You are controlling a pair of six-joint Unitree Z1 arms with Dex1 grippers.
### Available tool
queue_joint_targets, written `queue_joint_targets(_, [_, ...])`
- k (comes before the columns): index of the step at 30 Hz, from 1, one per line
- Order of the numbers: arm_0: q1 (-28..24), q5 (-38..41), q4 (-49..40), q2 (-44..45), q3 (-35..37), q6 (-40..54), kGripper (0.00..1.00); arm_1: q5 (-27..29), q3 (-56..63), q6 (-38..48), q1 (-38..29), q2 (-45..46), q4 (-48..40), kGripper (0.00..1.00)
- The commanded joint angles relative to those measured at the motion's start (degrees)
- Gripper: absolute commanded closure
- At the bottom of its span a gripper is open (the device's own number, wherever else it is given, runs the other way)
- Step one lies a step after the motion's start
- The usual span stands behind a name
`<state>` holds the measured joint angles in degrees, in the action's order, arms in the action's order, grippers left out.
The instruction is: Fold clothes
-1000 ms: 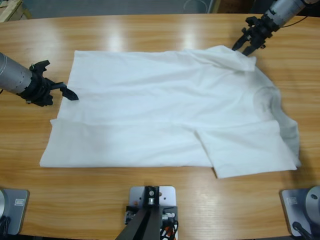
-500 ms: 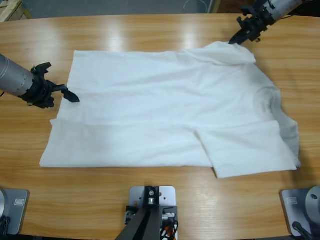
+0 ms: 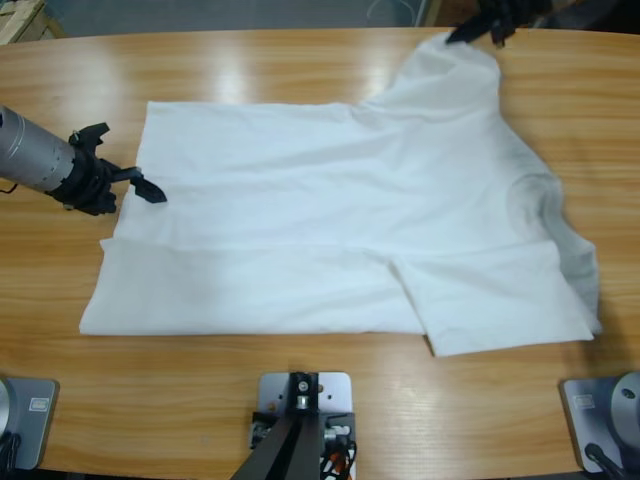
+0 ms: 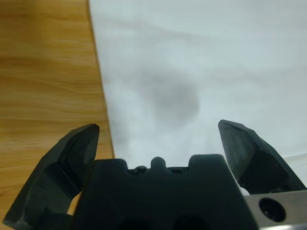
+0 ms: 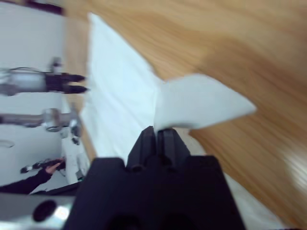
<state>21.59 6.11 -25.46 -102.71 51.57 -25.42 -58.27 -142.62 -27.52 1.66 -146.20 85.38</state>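
We see a plain white short-sleeved cotton T-shirt (image 3: 350, 230) spread across the middle of the long wooden table (image 3: 300, 420), lying sideways with its collar toward the right and its hem toward the left. The near long edge is folded over onto the body as a band, and the near sleeve lies folded on top of it at the right. Our right gripper (image 3: 478, 28), at the far right edge of the table, has its two black jaws pressed together on the far sleeve and holds it pulled up and out toward the far side, so the cloth rises there in a taut peak while the rest lies flat. In the right wrist view the pinched fabric (image 5: 199, 108) fans out as a white flap just above the closed jaws (image 5: 157, 139), with the wooden table top behind it and the other arm small in the left background; a person's dark sleeve and hand (image 5: 41, 173) show at the lower left. Our left gripper (image 3: 135, 185) comes in from the left, its jaws spread wide and straddling the shirt's hem edge; in the left wrist view (image 4: 158, 143) white cloth fills the space between the two open jaws, with bare wood at the left. Whether the tips touch the fabric we cannot tell.
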Motion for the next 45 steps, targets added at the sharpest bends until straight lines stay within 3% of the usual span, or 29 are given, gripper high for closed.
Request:
queue_joint_targets(1, [1.17,0.92,1.12,-1.62,-2.07,-0.86,0.023,-5.44,14.3,-4.17,0.43,6.9,1.93,1.0])
queue_joint_targets(10, [1.52,1.22,2.89,-1.74,-3.59,-1.04,0.023,0.61,43.71,-4.37,0.1,8.69,0.8,1.0])
queue_joint_targets(13, [1.63,1.41,3.21,-1.8,-3.5,-1.04,0.023,7.82,45.38,1.06,0.1,9.55,-0.81,1.0])
queue_joint_targets(14, [1.7,1.52,3.23,-1.76,-3.5,-1.04,0.023,10.58,45.55,2.22,0.1,10.4,-1.64,0.721])
queue_joint_targets(15, [1.71,1.55,3.23,-1.71,-3.52,-1.04,0.023,13.14,45.96,3.33,-0.03,11.92,-2.98,0.274])
queue_joint_targets(16, [1.79,1.62,3.23,-1.66,-3.62,-1.09,0.023,17.94,46.54,5.33,-0.71,14.09,-4.54,0.058])
queue_joint_targets(17, [1.86,1.62,3.23,-1.62,-3.76,-1.12,0.023,23.09,47.47,7.08,-1.82,16.67,-6.83,0.003])
queue_joint_targets(19, [2.03,1.62,3.23,-1.55,-4.01,-1.16,0.023,30.46,50.12,9.69,-4.19,21.94,-11.41,0.0])
queue_joint_targets(22, [2.42,1.62,3.23,-1.04,-4.13,-1.7,0.016,34.06,54.24,10.5,-7.3,27.96,-15.9,0.0])
queue_joint_targets(29, [3.86,1.62,3.23,-0.92,-4.9,-2.27,0.009,33.73,60.76,11.19,-9.03,33.92,-28.67,0.004])
queue_joint_targets(31, [3.98,1.62,3.23,-0.69,-4.83,-2.27,0.01,31.34,60.81,11.79,-7.38,32.0,-30.66,0.099])
queue_joint_targets(36, [3.98,1.61,3.23,-0.23,-4.39,-2.3,0.009,28.12,60.79,13.51,-5.78,27.36,-35.85,0.173])
queue_joint_targets(39, [3.98,1.62,3.23,-0.3,-4.39,-2.62,0.009,28.03,62.43,15.99,-5.27,27.57,-39.56,0.412])
queue_joint_targets(45, [4.0,1.61,3.16,0.21,-4.92,-2.62,0.011,23.69,68.86,17.76,-4.19,25.25,-46.09,0.529])
